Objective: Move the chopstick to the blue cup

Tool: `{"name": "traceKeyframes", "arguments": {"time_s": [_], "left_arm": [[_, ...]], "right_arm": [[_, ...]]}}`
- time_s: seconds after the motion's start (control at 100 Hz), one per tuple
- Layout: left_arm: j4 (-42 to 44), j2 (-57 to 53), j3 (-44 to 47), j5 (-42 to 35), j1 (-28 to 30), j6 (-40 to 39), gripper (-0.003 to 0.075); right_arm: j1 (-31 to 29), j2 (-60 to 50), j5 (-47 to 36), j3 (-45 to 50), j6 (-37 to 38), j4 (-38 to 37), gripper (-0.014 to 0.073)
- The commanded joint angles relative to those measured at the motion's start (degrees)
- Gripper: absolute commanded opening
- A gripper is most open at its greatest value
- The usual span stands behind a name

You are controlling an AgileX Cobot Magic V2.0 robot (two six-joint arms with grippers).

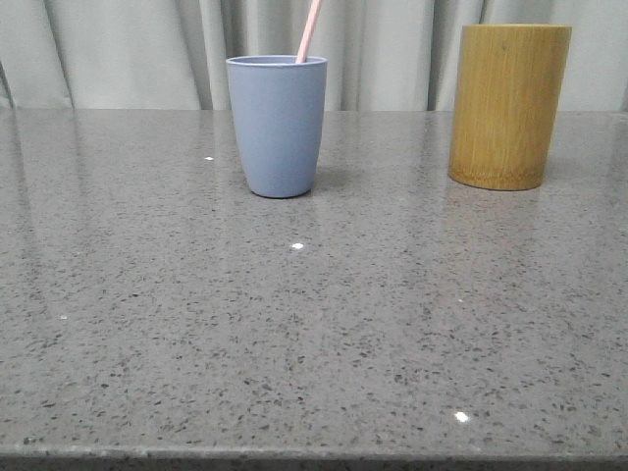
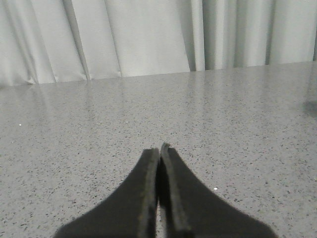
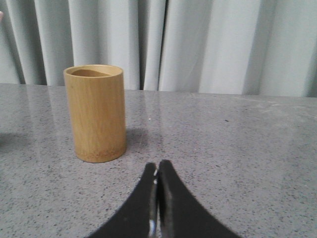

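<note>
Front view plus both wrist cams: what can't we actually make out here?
- Chopstick, front view: top cut off by the frame edge; lower part hidden inside the blue cup.
- Bamboo holder, right wrist and front views: interior hidden by its wall.
- Left gripper and right gripper, wrist views: bases cut off by the frame edge.

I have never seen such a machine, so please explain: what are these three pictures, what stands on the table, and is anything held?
A robot with two arms works at a grey speckled stone table. One picture looks forward over it. The other two come from cameras on the wrists. The black wedge is the left gripper, shut and empty; likewise the right gripper. On the table stand a pale greyish-blue tapered cup with a thin pink chopstick leaning inside, and a yellow-brown bamboo cylinder.
</note>
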Motion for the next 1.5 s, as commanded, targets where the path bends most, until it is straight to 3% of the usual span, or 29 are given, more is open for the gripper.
{"name": "traceKeyframes", "arguments": {"time_s": [0.0, 0.1, 0.17, 0.58, 1.49], "left_arm": [[0.0, -2.0, 0.6, -4.8, 0.2, -0.5, -0.0019], [0.0, -2.0, 0.6, -4.8, 0.2, -0.5, -0.0019], [0.0, -2.0, 0.6, -4.8, 0.2, -0.5, -0.0019], [0.0, -2.0, 0.6, -4.8, 0.2, -0.5, -0.0019], [0.0, -2.0, 0.6, -4.8, 0.2, -0.5, -0.0019]], "right_arm": [[0.8, 0.5, -4.6, -1.4, -7.0, 6.0, -0.0068], [1.1, 0.1, -4.3, -0.9, -16.4, 14.4, -0.0068], [1.1, -0.6, -4.1, -0.6, -19.1, 17.1, -0.0068], [0.2, -6.1, -7.7, 8.7, -18.2, 17.0, -0.0068], [-1.2, -6.1, -8.9, 8.6, -18.2, 17.0, -0.0068]]}}
